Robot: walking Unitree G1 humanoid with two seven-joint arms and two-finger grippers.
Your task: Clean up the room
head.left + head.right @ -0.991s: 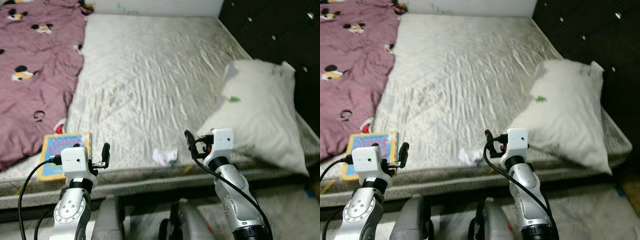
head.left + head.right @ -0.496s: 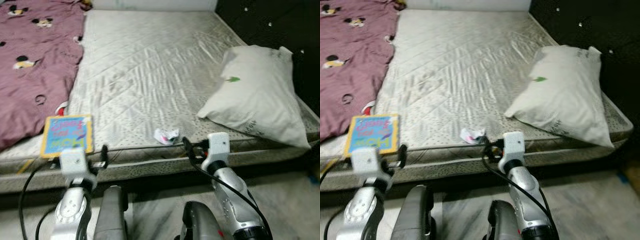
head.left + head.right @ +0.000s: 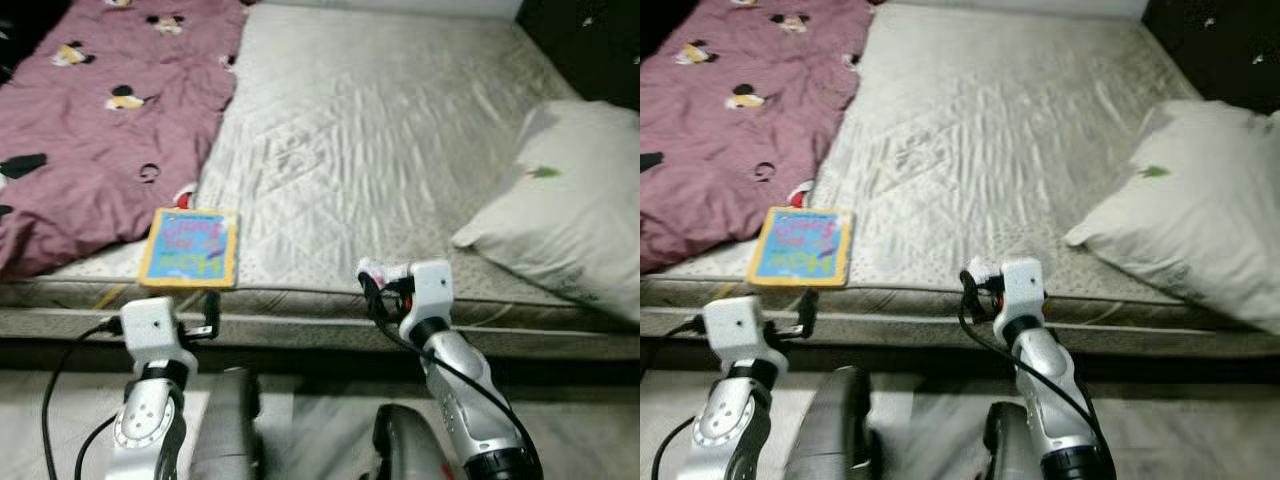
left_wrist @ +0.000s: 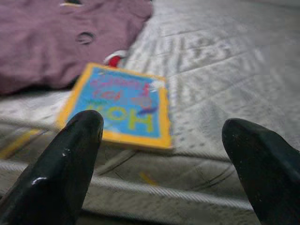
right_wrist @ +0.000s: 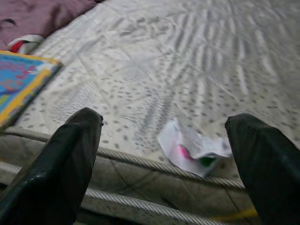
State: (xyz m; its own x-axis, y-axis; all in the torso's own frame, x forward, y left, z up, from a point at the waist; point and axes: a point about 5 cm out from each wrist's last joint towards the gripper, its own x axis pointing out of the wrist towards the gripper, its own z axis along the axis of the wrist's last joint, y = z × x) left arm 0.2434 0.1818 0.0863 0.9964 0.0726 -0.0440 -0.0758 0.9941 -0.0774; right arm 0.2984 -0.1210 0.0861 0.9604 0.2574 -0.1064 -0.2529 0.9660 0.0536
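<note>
The right gripper (image 5: 164, 154) has its fingers spread wide, framing a crumpled wrapper (image 5: 194, 149) that lies just ahead at the mattress (image 3: 400, 150) edge; it should advance low and centred before closing. The left gripper (image 4: 161, 159), also spread, faces a picture book (image 4: 119, 105) beside the maroon blanket (image 3: 90, 130).

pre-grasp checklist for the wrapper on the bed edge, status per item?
1. Right gripper open: ok, fingers spread wide.
2. Crumpled wrapper framed between the right fingers: ok in the right wrist view, nearer one finger.
3. Wrapper free of other items: ok, the book lies apart near the blanket.
4. Contact made: not ok, the gripper is short of the mattress edge.
5. Left gripper open, facing the book: ok.
6. Pillow out of the reach path: ok.
</note>
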